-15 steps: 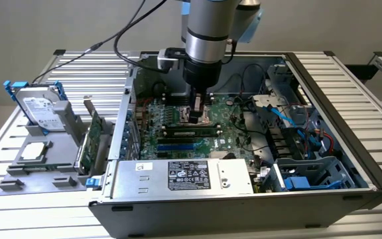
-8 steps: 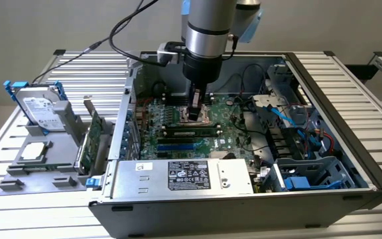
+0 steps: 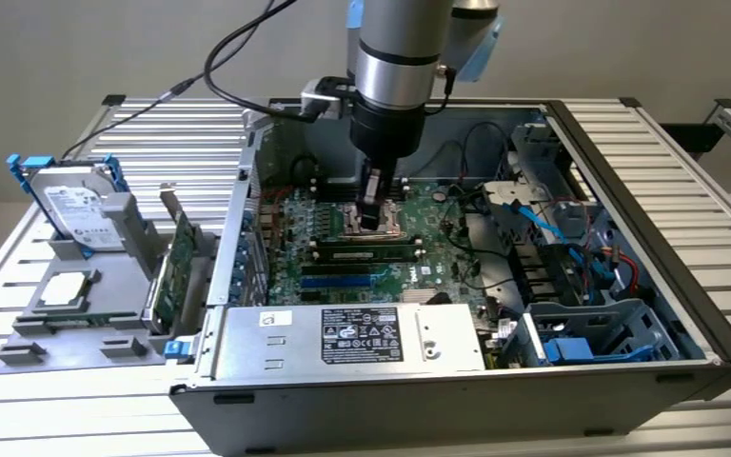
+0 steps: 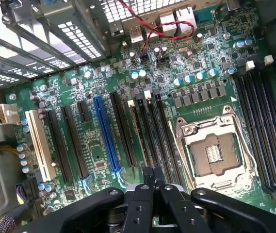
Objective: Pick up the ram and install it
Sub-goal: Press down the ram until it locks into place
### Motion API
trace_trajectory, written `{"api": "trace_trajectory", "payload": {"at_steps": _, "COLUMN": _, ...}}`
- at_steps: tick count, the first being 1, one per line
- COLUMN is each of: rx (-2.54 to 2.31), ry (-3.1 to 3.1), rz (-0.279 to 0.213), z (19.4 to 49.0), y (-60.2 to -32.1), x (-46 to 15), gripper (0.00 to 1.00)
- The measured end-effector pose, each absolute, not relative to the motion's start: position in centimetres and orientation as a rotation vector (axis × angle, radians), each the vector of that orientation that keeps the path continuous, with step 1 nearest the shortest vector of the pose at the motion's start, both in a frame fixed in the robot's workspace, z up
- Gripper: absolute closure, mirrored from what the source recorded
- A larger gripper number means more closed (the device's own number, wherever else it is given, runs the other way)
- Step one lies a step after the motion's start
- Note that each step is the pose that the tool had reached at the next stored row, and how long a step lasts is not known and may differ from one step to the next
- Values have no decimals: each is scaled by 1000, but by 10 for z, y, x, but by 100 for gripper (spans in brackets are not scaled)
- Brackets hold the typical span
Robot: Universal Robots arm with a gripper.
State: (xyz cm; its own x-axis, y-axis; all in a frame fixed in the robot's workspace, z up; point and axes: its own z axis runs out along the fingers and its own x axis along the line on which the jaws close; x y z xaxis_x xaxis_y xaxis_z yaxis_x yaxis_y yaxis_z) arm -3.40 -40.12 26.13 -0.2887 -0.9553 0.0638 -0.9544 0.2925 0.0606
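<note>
The gripper (image 4: 152, 177), fingers pressed together, hovers above the motherboard (image 4: 176, 73); no writing legible.

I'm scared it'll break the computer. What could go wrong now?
The hand hangs low over the motherboard, right beside the open processor socket; a small slip could bump it. Loose cables lie nearby inside the case and might snag the arm.

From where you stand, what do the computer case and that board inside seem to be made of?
The case looks like sheet metal painted dark grey, with bare silvery panels and stamped vent holes. The board looks like a glossy green circuit laminate, probably fibreglass, carrying black plastic slots and a shiny metal socket frame.
</note>
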Motion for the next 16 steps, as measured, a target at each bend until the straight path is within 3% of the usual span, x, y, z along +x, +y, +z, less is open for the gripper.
{"api": "trace_trajectory", "payload": {"at_steps": 16, "rx": 1616, "ry": -2570, "rz": 22, "z": 261, "y": -401, "x": -34, "gripper": 89}}
